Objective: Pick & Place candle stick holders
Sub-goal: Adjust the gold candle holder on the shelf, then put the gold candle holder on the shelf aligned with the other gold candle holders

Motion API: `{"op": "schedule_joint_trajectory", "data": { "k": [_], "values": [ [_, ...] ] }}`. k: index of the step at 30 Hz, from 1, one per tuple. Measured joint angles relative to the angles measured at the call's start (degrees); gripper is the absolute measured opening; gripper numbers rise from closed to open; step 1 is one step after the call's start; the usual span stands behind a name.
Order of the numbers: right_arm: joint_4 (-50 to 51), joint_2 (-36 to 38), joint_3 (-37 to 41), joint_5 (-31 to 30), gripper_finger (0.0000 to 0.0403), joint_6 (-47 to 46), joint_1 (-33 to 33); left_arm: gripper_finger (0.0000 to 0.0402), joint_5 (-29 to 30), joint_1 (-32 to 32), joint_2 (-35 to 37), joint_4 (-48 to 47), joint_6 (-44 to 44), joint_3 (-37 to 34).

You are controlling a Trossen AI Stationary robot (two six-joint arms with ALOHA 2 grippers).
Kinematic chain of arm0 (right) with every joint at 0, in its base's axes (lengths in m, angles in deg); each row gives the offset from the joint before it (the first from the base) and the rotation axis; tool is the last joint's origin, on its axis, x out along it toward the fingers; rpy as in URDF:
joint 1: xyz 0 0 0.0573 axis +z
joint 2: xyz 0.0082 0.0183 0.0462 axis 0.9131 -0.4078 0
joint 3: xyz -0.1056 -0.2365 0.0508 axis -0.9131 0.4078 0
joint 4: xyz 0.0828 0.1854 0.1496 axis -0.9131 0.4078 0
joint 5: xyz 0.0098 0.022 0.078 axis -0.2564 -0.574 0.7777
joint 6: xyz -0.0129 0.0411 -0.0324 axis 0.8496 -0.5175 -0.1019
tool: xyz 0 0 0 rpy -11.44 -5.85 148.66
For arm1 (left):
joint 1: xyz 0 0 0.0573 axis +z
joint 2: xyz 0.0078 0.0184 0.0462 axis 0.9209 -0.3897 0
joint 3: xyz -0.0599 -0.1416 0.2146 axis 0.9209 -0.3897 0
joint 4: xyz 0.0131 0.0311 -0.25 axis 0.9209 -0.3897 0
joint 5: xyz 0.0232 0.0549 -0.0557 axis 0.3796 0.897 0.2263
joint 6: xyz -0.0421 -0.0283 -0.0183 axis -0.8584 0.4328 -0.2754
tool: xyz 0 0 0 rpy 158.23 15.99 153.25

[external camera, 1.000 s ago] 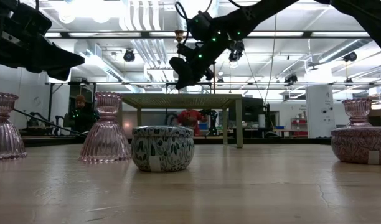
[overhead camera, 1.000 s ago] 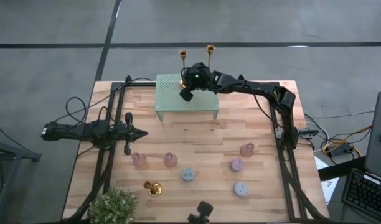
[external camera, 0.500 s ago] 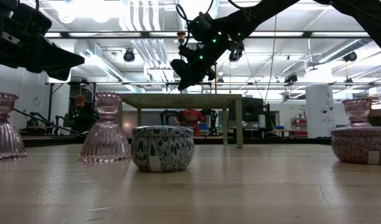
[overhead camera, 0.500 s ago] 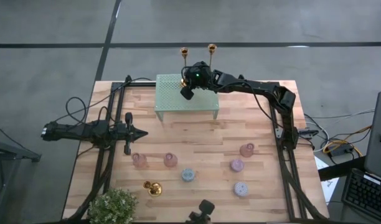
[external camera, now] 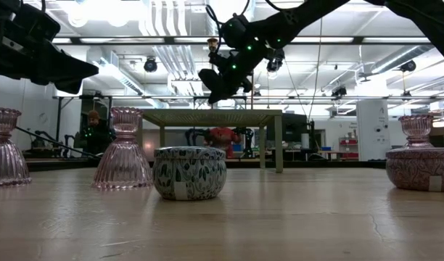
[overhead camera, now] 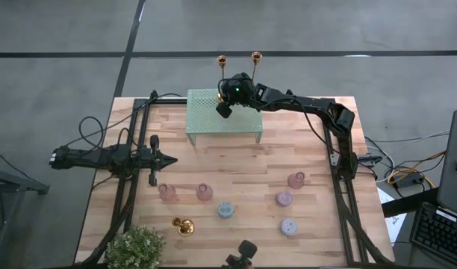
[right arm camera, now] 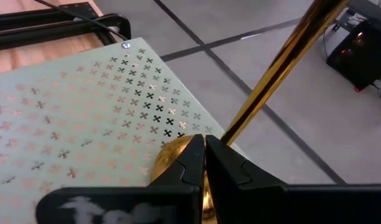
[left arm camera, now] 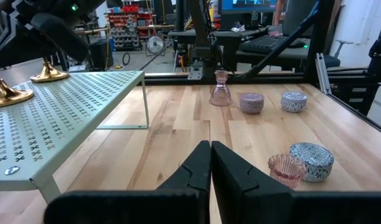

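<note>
Two gold candlesticks stand by their domed bases (left arm camera: 4,94) (left arm camera: 48,76) on the green perforated stand (overhead camera: 213,128) at the table's far side. Their cup tops (overhead camera: 222,59) (overhead camera: 256,55) show past its far edge. A third gold candlestick (overhead camera: 184,226) stands upright on the table at the near left. My right gripper (right arm camera: 204,146) is shut, low over the stand, at the foot of one candlestick's shaft (right arm camera: 271,71). My left gripper (overhead camera: 172,158) is shut and empty, above the table's left side. My right gripper's shut fingertips (right arm camera: 193,152) stand over the domed base (right arm camera: 175,149), where the shaft meets it, coming slanting down from the table's right. The fingers hide that spot, so I cannot tell whether they touch the candlestick. The base sits on the stand.
Pink ribbed glass holders (overhead camera: 167,192) (overhead camera: 204,192) (overhead camera: 296,180) and round lidded tins (overhead camera: 225,210) (overhead camera: 284,198) (overhead camera: 289,226) stand across the table's near half. A potted plant (overhead camera: 135,246) is at the near left corner. People show in the room beyond the table (external camera: 222,136).
My right gripper has crept a little toward the far edge over the stand and has stayed shut. The left candlestick's top has swung slightly toward the far edge.
</note>
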State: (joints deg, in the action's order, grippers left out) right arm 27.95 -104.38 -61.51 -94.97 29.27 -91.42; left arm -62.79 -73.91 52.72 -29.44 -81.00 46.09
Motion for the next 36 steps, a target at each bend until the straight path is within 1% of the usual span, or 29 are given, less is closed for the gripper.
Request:
{"op": "schedule_joint_trajectory", "data": {
  "k": [4,8,11,15,18,21,24,30,36],
  "values": [
    [0.11,0.00,0.06,3.24,0.0008,-0.54,0.53,0.0016,0.00,0.00,0.00,-0.02,0.01,0.00],
    [0.15,0.00,0.06,3.99,0.0008,-0.97,1.47,0.0016,0.00,0.00,0.00,0.00,0.01,0.00],
    [0.96,0.00,0.06,6.00,0.0008,-0.93,2.32,0.0016,0.00,0.00,-0.02,0.00,0.00,0.00],
    [6.95,0.89,0.11,9.70,0.0008,-1.53,3.76,0.0016,0.00,0.00,-0.01,0.00,0.01,0.00],
    [12.48,3.28,0.17,11.94,0.0008,-1.24,5.07,0.0016,0.00,0.00,0.00,0.00,0.00,0.00],
    [16.06,7.41,2.26,12.86,0.0008,0.19,6.68,0.0016,0.02,0.00,0.00,0.00,0.00,0.00],
    [15.34,12.73,6.97,17.04,0.0008,0.27,8.63,0.0016,0.02,0.00,0.00,0.00,0.01,0.00],
    [7.16,26.52,21.29,18.21,0.0008,-0.50,13.41,0.0016,0.00,0.00,-0.07,0.00,0.00,0.00],
    [0.88,42.07,34.89,20.03,0.0008,-3.50,18.93,0.0016,0.02,0.00,-0.28,0.00,0.02,0.00]
  ]
}}
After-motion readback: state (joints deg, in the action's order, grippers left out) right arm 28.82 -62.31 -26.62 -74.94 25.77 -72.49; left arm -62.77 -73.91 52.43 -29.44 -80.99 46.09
